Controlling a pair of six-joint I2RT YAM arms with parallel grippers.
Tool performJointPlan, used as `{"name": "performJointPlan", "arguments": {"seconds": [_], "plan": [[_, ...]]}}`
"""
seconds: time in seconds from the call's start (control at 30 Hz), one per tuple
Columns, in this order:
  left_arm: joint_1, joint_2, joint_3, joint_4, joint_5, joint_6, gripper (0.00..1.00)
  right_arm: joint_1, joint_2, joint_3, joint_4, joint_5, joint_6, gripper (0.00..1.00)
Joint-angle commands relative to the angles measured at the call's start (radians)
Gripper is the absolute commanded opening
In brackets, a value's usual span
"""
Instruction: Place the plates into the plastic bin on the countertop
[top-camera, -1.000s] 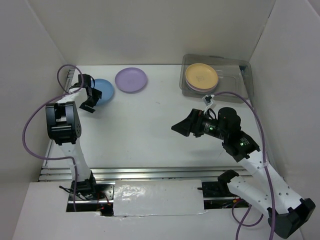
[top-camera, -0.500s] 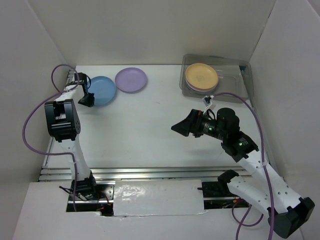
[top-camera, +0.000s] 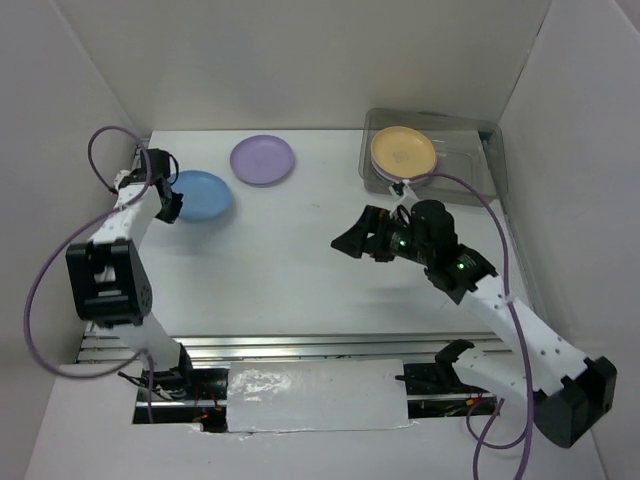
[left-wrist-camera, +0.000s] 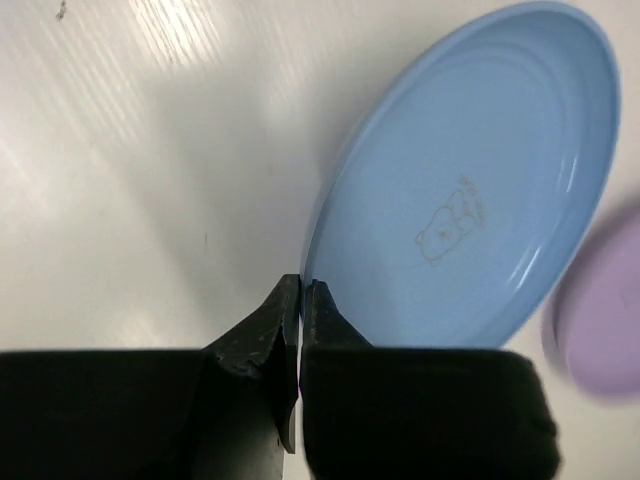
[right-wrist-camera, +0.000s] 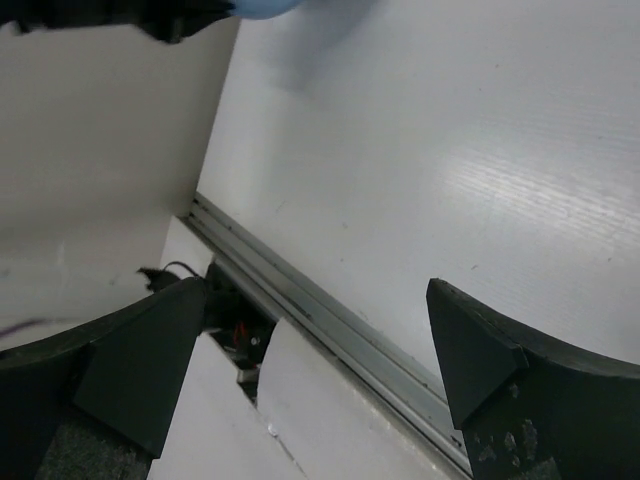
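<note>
Two plates are outside the plastic bin (top-camera: 485, 150): the blue plate (left-wrist-camera: 470, 200) and a lavender plate (top-camera: 262, 159) near it. Left gripper (left-wrist-camera: 301, 288): fingers pinch the blue plate's rim. The plate's faint bear print (left-wrist-camera: 450, 225) carries small lettering, illegible. Right gripper (right-wrist-camera: 320, 340): jaws spread wide, empty, above the countertop (top-camera: 290, 260). An orange-tan plate (top-camera: 403, 150) tops the stack inside the bin.

White countertop (top-camera: 290, 250), lavender plate (top-camera: 262, 159), plastic bin (top-camera: 470, 160) far right
</note>
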Motion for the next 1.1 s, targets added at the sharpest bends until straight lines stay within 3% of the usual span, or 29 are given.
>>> {"name": "performJointPlan", "arguments": {"seconds": [0.0,0.13,0.23,0.33,0.6,0.73,0.77,0.8,0.93,0.97,1.0,1.07], "plan": [[-0.119,-0.286,-0.079,0.022,-0.101,0.095,0.00,0.023,0.123,0.105,0.036,0.145,-0.036,1.00],[-0.298,-0.553,-0.293,0.111,-0.044,0.143,0.00,0.048,0.287,0.290,-0.007,0.265,-0.077,1.00],[-0.405,-0.653,-0.337,0.105,-0.033,0.169,0.00,0.049,0.383,0.390,-0.074,0.333,-0.135,1.00],[-0.493,-0.688,-0.326,0.062,-0.033,0.206,0.00,0.033,0.421,0.475,-0.099,0.342,-0.172,1.00],[-0.647,-0.678,-0.258,0.053,-0.002,0.262,0.00,0.026,0.520,0.498,-0.083,0.310,-0.215,1.00],[-0.683,-0.659,-0.238,0.066,0.028,0.273,0.00,0.014,0.591,0.490,-0.071,0.287,-0.215,0.93],[-0.690,-0.655,-0.234,0.066,0.028,0.273,0.00,0.016,0.600,0.489,-0.064,0.284,-0.215,0.89],[-0.703,-0.652,-0.232,0.066,0.024,0.270,0.00,0.014,0.608,0.486,-0.060,0.284,-0.214,0.76],[-0.722,-0.655,-0.225,0.074,0.016,0.264,0.00,0.019,0.637,0.466,-0.045,0.297,-0.203,0.45],[-0.723,-0.655,-0.223,0.071,0.008,0.262,0.00,0.020,0.636,0.463,-0.037,0.302,-0.195,0.17],[-0.725,-0.652,-0.220,0.063,-0.007,0.262,0.00,0.023,0.628,0.459,-0.036,0.314,-0.189,0.04],[-0.722,-0.639,-0.200,0.048,-0.027,0.262,0.00,0.033,0.623,0.461,-0.042,0.349,-0.177,0.00]]}}
